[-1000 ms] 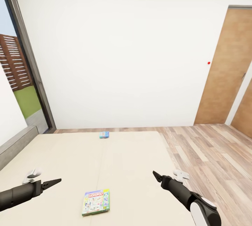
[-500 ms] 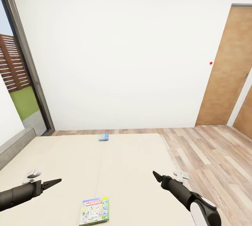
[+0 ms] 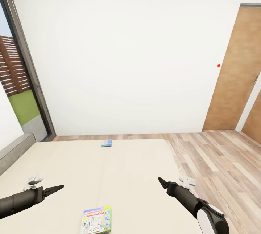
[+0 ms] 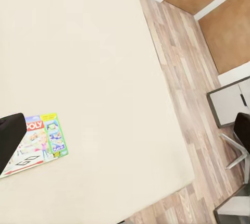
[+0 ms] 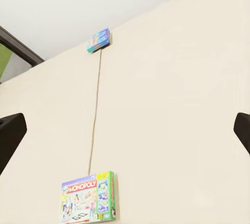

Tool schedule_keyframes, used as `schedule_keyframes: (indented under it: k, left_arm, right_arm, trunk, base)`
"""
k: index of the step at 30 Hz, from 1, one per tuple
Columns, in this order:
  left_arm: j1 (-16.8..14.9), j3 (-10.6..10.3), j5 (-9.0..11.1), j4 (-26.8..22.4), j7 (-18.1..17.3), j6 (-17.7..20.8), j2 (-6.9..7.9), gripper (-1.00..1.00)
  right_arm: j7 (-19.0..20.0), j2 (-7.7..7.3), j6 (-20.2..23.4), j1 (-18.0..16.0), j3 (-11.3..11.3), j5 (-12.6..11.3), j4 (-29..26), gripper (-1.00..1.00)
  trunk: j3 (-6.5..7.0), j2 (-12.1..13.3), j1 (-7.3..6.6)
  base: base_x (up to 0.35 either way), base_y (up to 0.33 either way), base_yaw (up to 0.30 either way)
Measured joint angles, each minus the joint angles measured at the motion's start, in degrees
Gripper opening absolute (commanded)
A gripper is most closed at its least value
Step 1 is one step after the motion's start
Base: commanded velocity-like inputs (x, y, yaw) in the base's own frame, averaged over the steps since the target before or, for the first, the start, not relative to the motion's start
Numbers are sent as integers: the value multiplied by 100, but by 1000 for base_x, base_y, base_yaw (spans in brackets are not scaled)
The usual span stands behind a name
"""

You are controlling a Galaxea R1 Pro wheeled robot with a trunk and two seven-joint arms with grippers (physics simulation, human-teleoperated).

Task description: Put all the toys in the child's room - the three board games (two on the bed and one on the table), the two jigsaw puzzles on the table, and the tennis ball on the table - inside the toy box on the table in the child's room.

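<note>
Bright, even, sharp simulator render

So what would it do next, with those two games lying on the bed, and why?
Probably lower the left pincer toward the Monopoly box, the nearer game. It lies flat on the bed between the two arms, while the small blue game sits far off at the bed's far edge. Both pincers hover empty above the cover, the right pincer looking open in its wrist view.

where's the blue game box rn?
Head view: the blue game box lies on the bed at its far edge by the white wall, well beyond the Monopoly box that lies between the grippers.
</note>
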Motion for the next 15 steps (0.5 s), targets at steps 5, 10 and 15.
schedule_keyframes:
  k: [5, 10, 15]
  left_arm:
    - [0, 0, -2, 0, 0, 2, 0, 100]
    - [0, 0, -3, 0, 0, -2, 0, 100]
    - [0, 0, -3, 0, 0, -1, -2, 100]
  right_arm:
    - [-15, 0, 0, 0, 0, 0, -1, 100]
    - [-27, 0, -1, 0, 0, -1, 1, 100]
    - [-35, 0, -2, 0, 0, 6, 1, 100]
  trunk:
    - [0, 0, 0]
    - [0, 0, 0]
    - [0, 0, 0]
  base:
    - [13, -9, 0]
    - [4, -3, 0]
    - [1, -1, 0]
